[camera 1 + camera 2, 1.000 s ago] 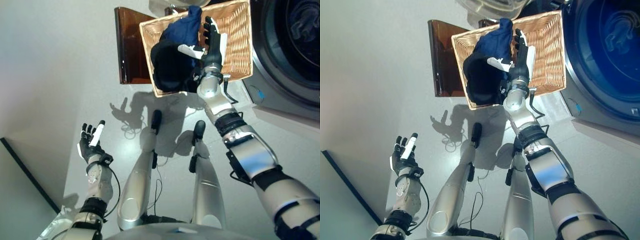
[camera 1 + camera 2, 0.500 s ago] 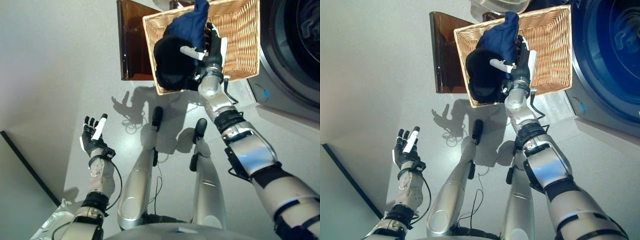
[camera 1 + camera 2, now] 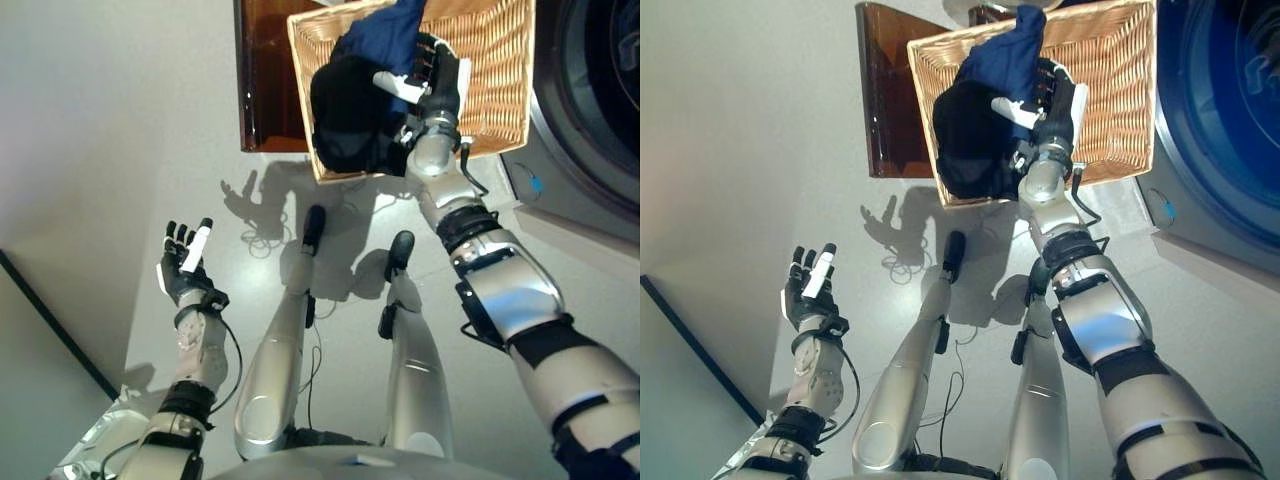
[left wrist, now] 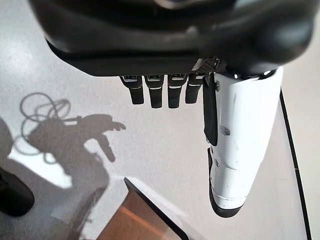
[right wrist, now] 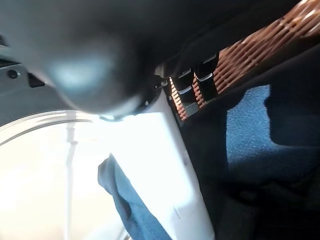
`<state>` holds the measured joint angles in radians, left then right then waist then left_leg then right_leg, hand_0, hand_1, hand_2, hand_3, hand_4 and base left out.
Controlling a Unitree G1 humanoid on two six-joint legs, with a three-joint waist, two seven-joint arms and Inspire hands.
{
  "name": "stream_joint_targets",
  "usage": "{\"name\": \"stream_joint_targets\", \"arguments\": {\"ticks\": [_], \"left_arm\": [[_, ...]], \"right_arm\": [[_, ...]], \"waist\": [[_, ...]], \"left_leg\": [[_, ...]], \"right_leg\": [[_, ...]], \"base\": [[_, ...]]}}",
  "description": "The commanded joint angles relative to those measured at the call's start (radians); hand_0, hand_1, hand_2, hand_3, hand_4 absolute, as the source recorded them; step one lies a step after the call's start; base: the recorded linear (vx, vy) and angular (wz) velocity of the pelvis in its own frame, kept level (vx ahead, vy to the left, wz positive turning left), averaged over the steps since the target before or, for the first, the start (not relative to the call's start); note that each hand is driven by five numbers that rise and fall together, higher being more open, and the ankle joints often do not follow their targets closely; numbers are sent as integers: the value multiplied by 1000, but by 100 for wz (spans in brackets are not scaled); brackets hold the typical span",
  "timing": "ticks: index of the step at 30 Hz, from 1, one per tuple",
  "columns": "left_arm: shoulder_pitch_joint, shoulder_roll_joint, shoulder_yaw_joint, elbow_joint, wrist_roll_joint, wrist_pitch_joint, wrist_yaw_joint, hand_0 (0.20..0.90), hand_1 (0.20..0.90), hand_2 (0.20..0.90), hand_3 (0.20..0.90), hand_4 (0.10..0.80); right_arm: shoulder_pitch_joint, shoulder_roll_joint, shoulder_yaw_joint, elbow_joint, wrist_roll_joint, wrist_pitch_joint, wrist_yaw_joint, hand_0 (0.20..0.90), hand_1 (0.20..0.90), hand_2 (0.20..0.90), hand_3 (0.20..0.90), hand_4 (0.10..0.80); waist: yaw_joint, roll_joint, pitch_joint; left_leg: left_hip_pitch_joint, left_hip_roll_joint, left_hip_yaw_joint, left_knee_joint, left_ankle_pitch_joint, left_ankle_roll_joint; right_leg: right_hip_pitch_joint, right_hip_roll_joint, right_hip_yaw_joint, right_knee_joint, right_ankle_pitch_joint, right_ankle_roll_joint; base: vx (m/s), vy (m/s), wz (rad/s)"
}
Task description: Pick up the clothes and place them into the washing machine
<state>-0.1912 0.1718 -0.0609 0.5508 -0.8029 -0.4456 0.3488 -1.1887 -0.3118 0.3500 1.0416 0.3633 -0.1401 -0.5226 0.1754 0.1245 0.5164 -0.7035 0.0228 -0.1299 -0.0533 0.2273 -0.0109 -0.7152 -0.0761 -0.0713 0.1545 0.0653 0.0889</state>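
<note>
The clothes [image 3: 365, 80], a dark blue garment over a black one, lie heaped in the near-left part of a wicker basket [image 3: 495, 75], the blue cloth draped up over the far rim. The right hand [image 3: 432, 78] reaches into the basket just beside the heap, its white-covered thumb lying across the blue cloth and its fingers [image 5: 200, 82] pointing along the basket's weave; they are still nearly open and have not closed on any cloth. The basket's far edge is cut off by the frame. A brown wooden stand [image 3: 268, 80] shows beside and under the basket, and the washing machine [image 3: 590, 110], only partly in view, stands to its right. The left hand [image 3: 182, 270] hangs low over the floor [image 3: 120, 150], well apart, fingers straight and spread, holding nothing.
</note>
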Motion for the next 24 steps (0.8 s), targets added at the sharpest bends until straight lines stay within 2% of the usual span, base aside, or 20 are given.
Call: {"name": "stream_joint_targets", "arguments": {"ticks": [1, 8, 13, 14, 15, 16, 17, 18, 24], "left_arm": [[41, 92, 19, -101, -21, -90, 12, 900, 900, 900, 900, 800], [38, 95, 9, -111, -29, -90, 0, 900, 900, 900, 900, 800], [37, 92, 8, -107, -40, -90, 0, 900, 900, 900, 900, 800], [36, 92, 9, -105, -40, -90, 1, 900, 900, 900, 900, 800], [36, 92, 9, -102, -41, -90, 2, 900, 900, 900, 900, 800], [36, 92, 9, -102, -42, -90, 2, 900, 900, 900, 900, 800], [35, 90, 10, -98, -46, -91, 3, 900, 900, 900, 900, 800], [35, 90, 9, -98, -47, -92, 3, 900, 900, 900, 900, 800], [36, 91, 11, -79, -56, -91, 5, 900, 900, 900, 900, 800]], "right_arm": [[-109, -5, 35, -5, 0, -60, 14, 826, 826, 826, 826, 747], [-136, -15, 36, 51, 13, -54, 26, 804, 804, 804, 804, 731], [-160, -2, 38, 97, 7, -45, 27, 856, 856, 856, 856, 769], [-162, 1, 39, 102, 6, -45, 27, 831, 831, 831, 831, 751], [-164, 5, 38, 107, 6, -46, 27, 765, 765, 765, 765, 704], [-165, 5, 38, 107, 6, -46, 27, 765, 765, 765, 765, 704], [-170, 10, 32, 112, 11, -47, 26, 425, 425, 425, 425, 461], [-171, 13, 30, 114, 12, -49, 26, 200, 200, 200, 200, 300], [-191, 22, 21, 129, 17, -52, 3, 200, 200, 200, 200, 300]], "waist": [[52, 4, 4], [59, 8, 4], [65, 8, 4], [65, 7, 4], [66, 8, 4], [65, 7, 4], [66, 9, 4], [66, 10, 4], [65, 10, 4]], "left_leg": [[-7, -44, 29, -34, -20, -68], [-30, -49, 19, -34, -15, -68], [-36, -51, 14, -34, -13, -65], [-36, -51, 14, -34, -14, -65], [-36, -52, 13, -34, -13, -65], [-36, -52, 13, -34, -13, -65], [-33, -52, 13, -34, -14, -64], [-33, -52, 13, -34, -13, -64], [-20, -52, 15, -34, -15, -63]], "right_leg": [[-16, -6, 40, 69, -75, 9], [-34, -9, 31, 76, -79, 8], [-38, -10, 25, 82, -83, 7], [-39, -10, 25, 83, -83, 7], [-39, -9, 27, 83, -82, 7], [-40, -9, 27, 83, -82, 7], [-38, -10, 28, 84, -83, 7], [-38, -10, 28, 85, -83, 6], [-29, -9, 35, 83, -85, 5]], "base": [[2, 4, 7], [1, 3, 2], [-3, 6, 1], [-9, 18, 5], [-6, 10, 4], [-8, 11, 4], [0, 0, 0], [0, 0, 0], [0, 0, 0]]}}
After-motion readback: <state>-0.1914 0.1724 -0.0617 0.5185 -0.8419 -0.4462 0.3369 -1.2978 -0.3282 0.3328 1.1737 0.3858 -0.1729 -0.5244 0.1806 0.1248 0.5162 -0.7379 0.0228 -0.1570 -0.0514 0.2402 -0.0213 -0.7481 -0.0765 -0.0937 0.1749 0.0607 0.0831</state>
